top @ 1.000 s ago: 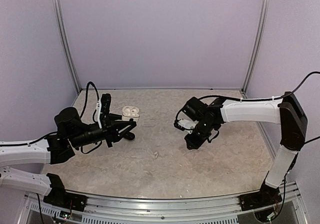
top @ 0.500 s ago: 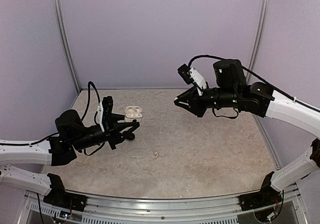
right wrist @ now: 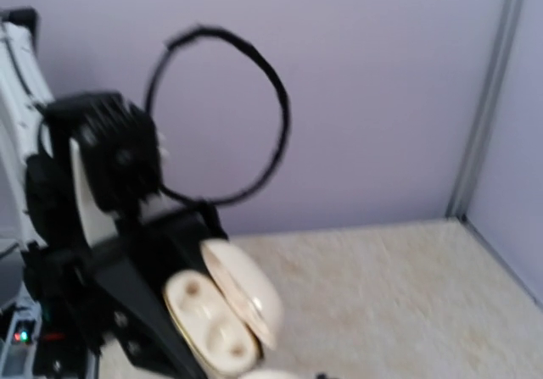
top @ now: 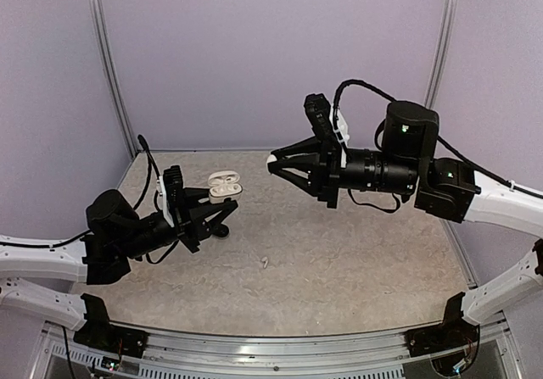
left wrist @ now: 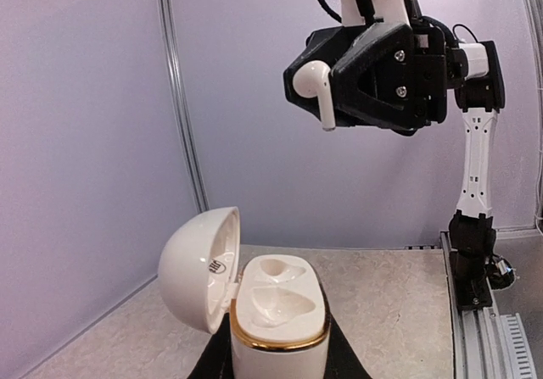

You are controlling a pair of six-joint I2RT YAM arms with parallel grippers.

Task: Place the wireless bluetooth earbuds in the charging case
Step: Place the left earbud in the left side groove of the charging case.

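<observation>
insertion approach. left jaws grip the open case point(left wrist: 276, 328), wells point(left wrist: 273, 301) empty, above the tabletop point(top: 339, 252); right jaws pinch a white earbud point(left wrist: 318, 86), at the case's 2 o'clock in top view. next: align it over a well.

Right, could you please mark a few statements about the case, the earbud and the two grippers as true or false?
1. The lid of the charging case stands open. True.
2. Both sockets in the case already hold an earbud. False: the left wrist view shows both of them empty.
3. The right gripper holds a white earbud up in the air. True.
4. The left gripper is open and holds nothing. False: it is shut on the charging case.
</observation>
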